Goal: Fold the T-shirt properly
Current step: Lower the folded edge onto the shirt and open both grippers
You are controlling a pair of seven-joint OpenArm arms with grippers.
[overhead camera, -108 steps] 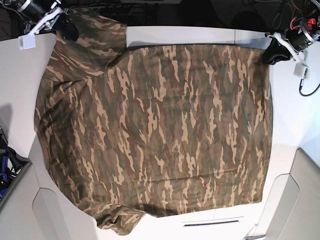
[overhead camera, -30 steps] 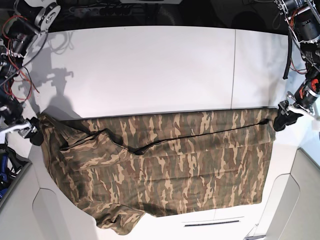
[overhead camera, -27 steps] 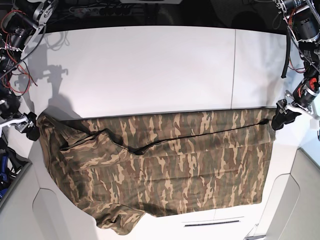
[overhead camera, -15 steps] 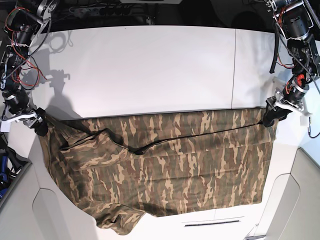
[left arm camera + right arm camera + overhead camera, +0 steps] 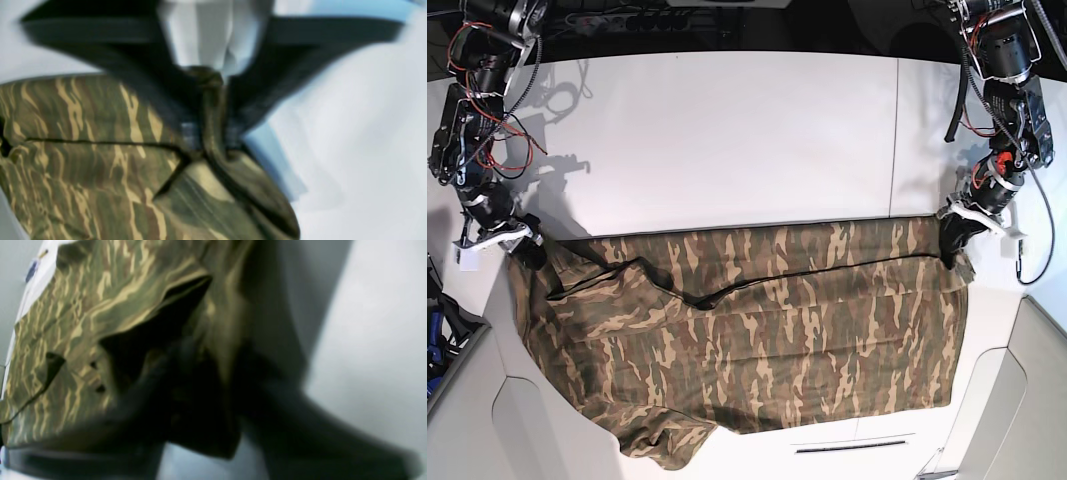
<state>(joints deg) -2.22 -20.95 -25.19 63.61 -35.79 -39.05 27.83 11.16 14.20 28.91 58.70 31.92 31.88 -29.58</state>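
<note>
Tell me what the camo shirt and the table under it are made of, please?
The T-shirt looks like soft, matte woven or knitted cloth, maybe cotton, because it bends into floppy folds. The table has a smooth, pale top; it could be plastic or painted board, but I can't tell which.

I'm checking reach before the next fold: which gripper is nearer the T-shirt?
Neither: both touch it. The left gripper pinches the T-shirt at one upper corner; the right gripper is at the opposite upper corner.
</note>
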